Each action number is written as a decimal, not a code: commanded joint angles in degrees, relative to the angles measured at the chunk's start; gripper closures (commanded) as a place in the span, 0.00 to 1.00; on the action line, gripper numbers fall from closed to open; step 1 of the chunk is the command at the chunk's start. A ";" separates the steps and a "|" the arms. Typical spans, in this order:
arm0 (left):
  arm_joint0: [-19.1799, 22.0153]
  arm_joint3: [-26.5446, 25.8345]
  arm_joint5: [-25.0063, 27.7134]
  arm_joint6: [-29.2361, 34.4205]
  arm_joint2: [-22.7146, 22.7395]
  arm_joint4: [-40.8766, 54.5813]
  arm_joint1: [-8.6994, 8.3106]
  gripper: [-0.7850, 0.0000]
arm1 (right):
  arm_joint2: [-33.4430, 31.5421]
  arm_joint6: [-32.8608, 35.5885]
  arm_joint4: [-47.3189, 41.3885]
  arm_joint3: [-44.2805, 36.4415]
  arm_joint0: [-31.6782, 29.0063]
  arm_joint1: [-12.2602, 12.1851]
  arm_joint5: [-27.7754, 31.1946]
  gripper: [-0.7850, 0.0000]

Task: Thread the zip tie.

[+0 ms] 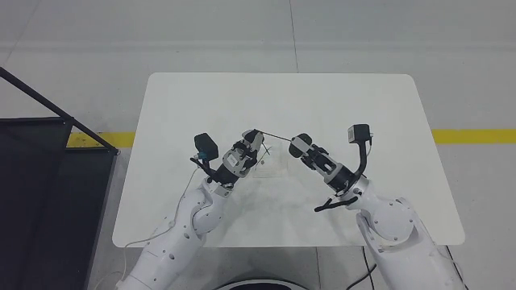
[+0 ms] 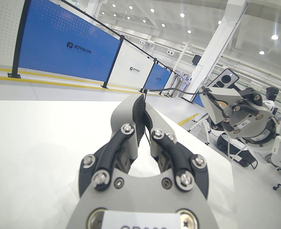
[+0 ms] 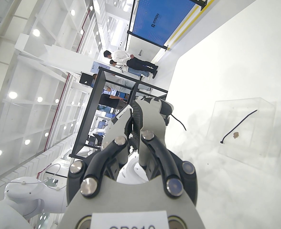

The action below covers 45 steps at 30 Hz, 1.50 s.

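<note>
— What is shown from above?
— Two zip ties are held off the counter point(image 1: 201, 113), the left claw's hanging down and the right claw's stretched nearly straight across to the left claw. Each claw is closed on its own tie, the left near the head.
— And from the left wrist?
— The left claw's pads point(image 2: 138, 110) are pressed together on its zip tie, with a short length hanging below them.
— From the right wrist?
— The right claw is pinched tight too. On the counter beyond, a clear box point(image 3: 269, 110) is seen, with one spare tie point(image 3: 238, 126) lying in it.
— How should the threading be done well?
— Probably the tip of the right claw's tie should be brought to the head of the left claw's tie. The tip should then be lined up square with the head's slot before it is pushed.
— The count?
— Three ties, two claws, one box.
</note>
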State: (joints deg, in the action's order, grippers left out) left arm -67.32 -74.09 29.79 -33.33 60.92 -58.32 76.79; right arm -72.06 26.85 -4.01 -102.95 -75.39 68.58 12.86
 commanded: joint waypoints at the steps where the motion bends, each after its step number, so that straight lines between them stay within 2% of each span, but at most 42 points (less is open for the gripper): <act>1: 0.00 0.00 0.00 0.00 0.00 0.00 0.00 1.00 | -0.03 0.11 -0.13 -0.01 0.01 0.01 0.11 1.00; 29: 0.00 0.00 0.00 0.00 0.00 0.00 0.00 1.00 | 0.34 0.07 -0.28 0.28 0.68 0.22 -1.07 1.00; 45: 0.00 0.00 0.00 0.00 0.00 0.00 0.00 1.00 | 1.50 1.33 2.74 0.25 2.08 0.29 -5.17 1.00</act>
State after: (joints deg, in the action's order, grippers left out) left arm -67.32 -74.09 29.79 -33.33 60.92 -58.32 76.79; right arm -70.60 28.14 -1.46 -102.66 -73.36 68.87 7.99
